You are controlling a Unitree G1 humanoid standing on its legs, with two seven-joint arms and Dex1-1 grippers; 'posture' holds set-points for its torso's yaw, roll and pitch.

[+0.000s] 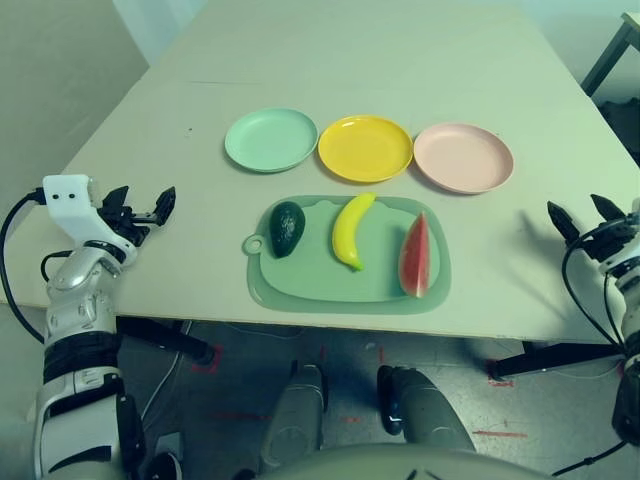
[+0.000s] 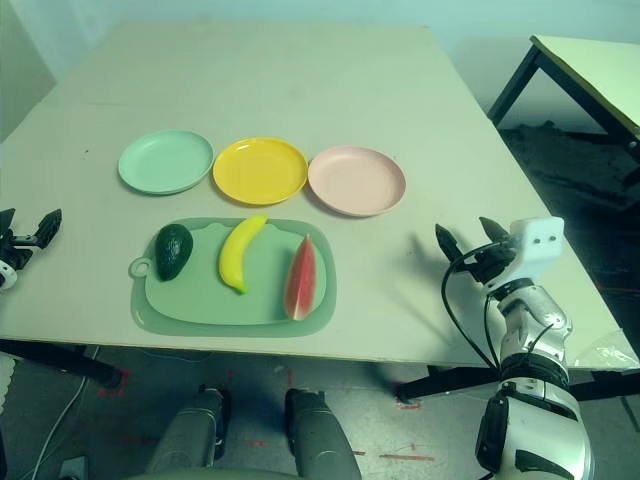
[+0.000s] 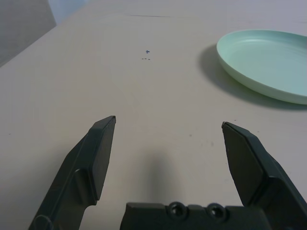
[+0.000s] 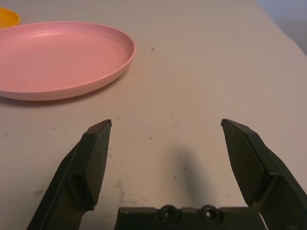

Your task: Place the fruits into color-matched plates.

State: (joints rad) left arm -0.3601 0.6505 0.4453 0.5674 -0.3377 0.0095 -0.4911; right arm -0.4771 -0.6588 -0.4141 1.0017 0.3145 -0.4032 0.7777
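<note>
Left tool (image 1: 142,205) and right tool (image 2: 466,237) spread, empty, over counter's (image 1: 400,60) side edges.
Avocado (image 1: 287,228), banana (image 1: 351,229), watermelon wedge (image 1: 416,256) on cutting board (image 1: 310,280), near edge.

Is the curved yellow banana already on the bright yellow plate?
No, the curved yellow banana lies on the green cutting board, near the bare bright yellow plate.

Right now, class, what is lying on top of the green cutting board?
On the board lie an avocado, a banana and a watermelon wedge, side by side and apart. The board beneath each fruit is covered.
</note>
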